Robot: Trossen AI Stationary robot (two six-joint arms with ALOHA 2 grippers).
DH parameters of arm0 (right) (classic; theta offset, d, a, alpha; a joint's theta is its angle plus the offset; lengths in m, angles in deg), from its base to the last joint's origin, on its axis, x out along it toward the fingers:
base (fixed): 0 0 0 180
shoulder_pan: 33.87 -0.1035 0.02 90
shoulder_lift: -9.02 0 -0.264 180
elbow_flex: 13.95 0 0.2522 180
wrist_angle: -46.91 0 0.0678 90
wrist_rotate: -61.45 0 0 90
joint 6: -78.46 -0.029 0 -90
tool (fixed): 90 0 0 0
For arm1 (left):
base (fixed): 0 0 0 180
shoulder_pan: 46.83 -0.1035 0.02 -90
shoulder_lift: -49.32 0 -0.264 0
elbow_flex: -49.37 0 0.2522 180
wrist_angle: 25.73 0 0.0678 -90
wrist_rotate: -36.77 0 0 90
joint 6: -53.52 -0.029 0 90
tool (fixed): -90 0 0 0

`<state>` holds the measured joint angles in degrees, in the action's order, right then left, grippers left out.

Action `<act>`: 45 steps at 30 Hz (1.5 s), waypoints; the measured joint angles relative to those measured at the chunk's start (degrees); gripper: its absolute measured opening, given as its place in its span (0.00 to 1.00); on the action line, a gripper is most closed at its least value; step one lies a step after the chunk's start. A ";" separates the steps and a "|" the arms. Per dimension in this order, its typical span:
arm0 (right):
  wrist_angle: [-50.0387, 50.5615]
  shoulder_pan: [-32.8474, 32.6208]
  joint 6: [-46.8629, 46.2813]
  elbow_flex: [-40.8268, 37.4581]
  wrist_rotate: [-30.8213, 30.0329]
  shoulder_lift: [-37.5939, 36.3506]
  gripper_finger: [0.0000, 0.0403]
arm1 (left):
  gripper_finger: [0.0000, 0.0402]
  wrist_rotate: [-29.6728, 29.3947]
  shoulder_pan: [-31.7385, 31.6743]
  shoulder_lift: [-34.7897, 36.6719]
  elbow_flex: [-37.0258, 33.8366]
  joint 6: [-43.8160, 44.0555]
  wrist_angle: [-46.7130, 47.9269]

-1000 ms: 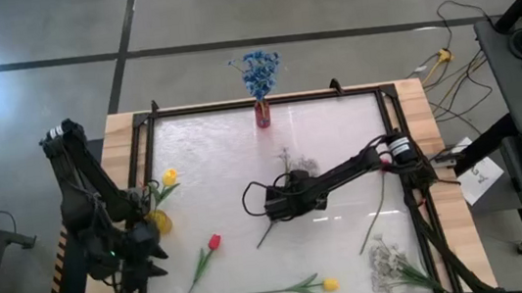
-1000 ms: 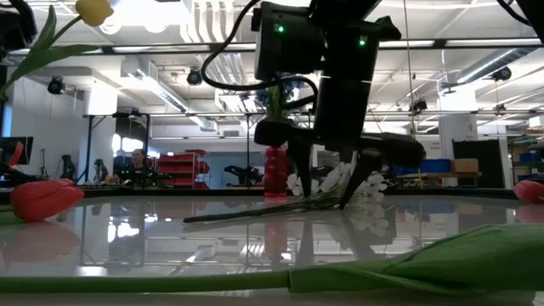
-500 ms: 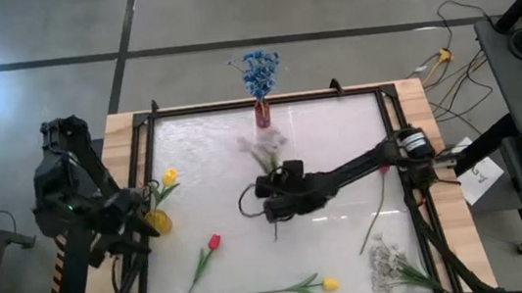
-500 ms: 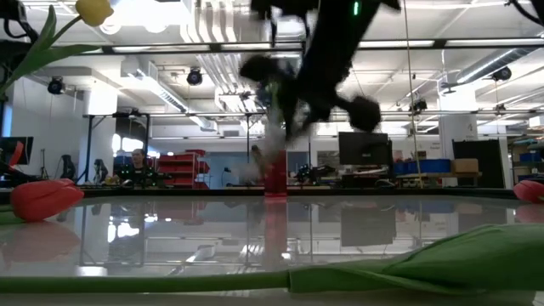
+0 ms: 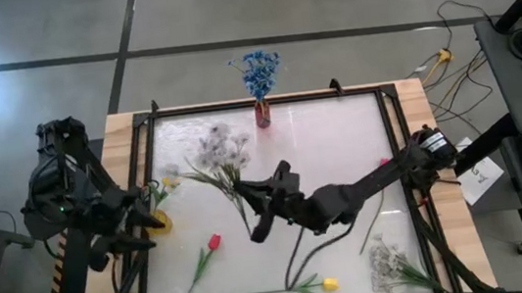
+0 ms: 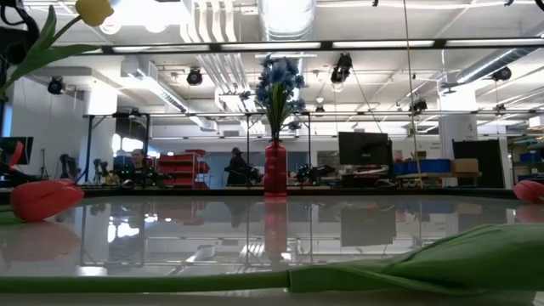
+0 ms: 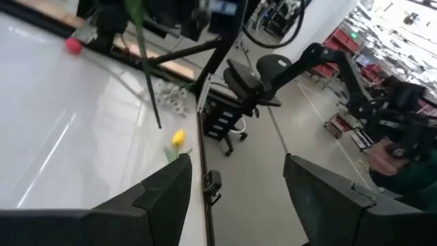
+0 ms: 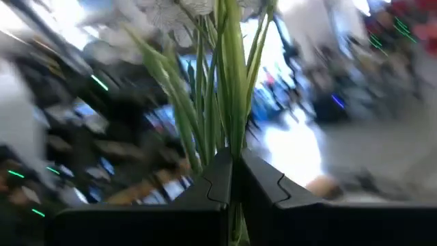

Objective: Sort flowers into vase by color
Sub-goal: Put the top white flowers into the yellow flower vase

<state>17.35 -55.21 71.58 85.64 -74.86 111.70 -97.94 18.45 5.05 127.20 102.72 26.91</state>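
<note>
My right gripper is shut on a bushy white spray and holds it above the table's middle left. Its blooms point toward the far left corner. The low view shows neither, since both are above its frame. A red vase with blue blossoms stands at the far edge. A yellow vase holding a yellow tulip stands at the left edge. My left gripper waits open beside it. A red tulip, a yellow tulip and another white spray lie flat on the table. My right gripper pinches the spray's bundle of green stems between its two fingers. The stems and leaves run on past the fingertips to the white blooms. The spray is lifted clear of the table.
A red-pink tulip lies by the right frame rail, its stem pointing toward the near edge. A black frame borders the glossy white tabletop. A thick green stem lies close to the low camera. People and desks show in the room behind.
My right gripper has risen from the table's middle with the white spray and gone toward the left and a little nearer, turning as it went. The spray, which lay flat on the table, is now lifted clear with its blooms toward the far left.
</note>
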 joint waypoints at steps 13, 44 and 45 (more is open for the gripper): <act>-9.33 4.60 9.49 2.46 20.24 2.43 0.03 | 0.65 -0.39 -14.47 -6.41 -0.07 -11.27 -5.95; -4.71 6.55 13.97 4.00 24.02 2.88 0.03 | 0.43 10.35 -37.35 -16.56 3.28 -36.73 -20.77; -4.47 6.55 14.22 4.07 24.04 2.85 0.03 | 0.40 10.37 -37.64 -16.79 3.28 -36.74 -20.83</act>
<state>12.87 -48.66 85.80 89.70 -50.82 114.55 -87.58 -19.19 -11.74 130.48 65.99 6.08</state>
